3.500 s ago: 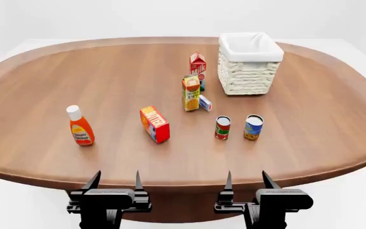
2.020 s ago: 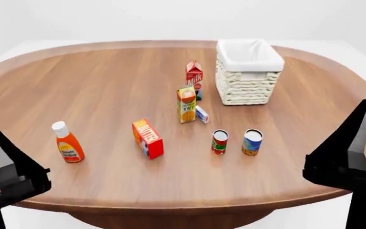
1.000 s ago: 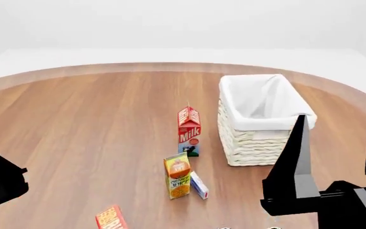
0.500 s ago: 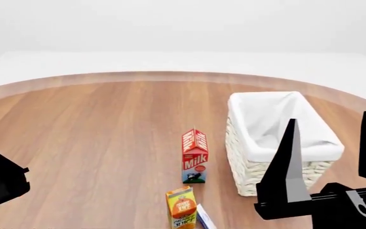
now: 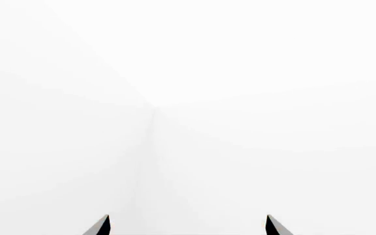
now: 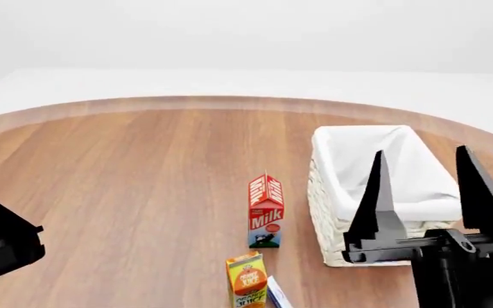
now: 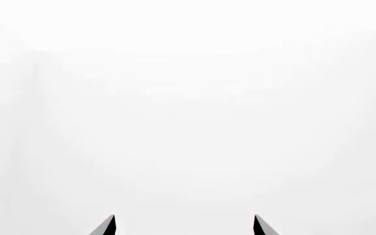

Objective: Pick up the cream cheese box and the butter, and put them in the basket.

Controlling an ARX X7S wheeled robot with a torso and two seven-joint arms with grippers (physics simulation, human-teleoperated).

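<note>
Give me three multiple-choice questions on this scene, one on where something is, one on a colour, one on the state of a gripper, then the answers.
1. Where does the milk carton stand relative to the basket in the head view?
A. inside it
B. to its left, apart from it
C. behind it

2. What is the main colour of the juice carton?
A. orange
B. green
C. blue

3. How is the right gripper?
A. shut on a can
B. shut and empty
C. open and empty

Answers:
1. B, since bare table shows between carton and basket.
2. A, its faces are orange, with yellow at the top.
3. C, its two fingers stand well apart in front of the basket with nothing between them.
</note>
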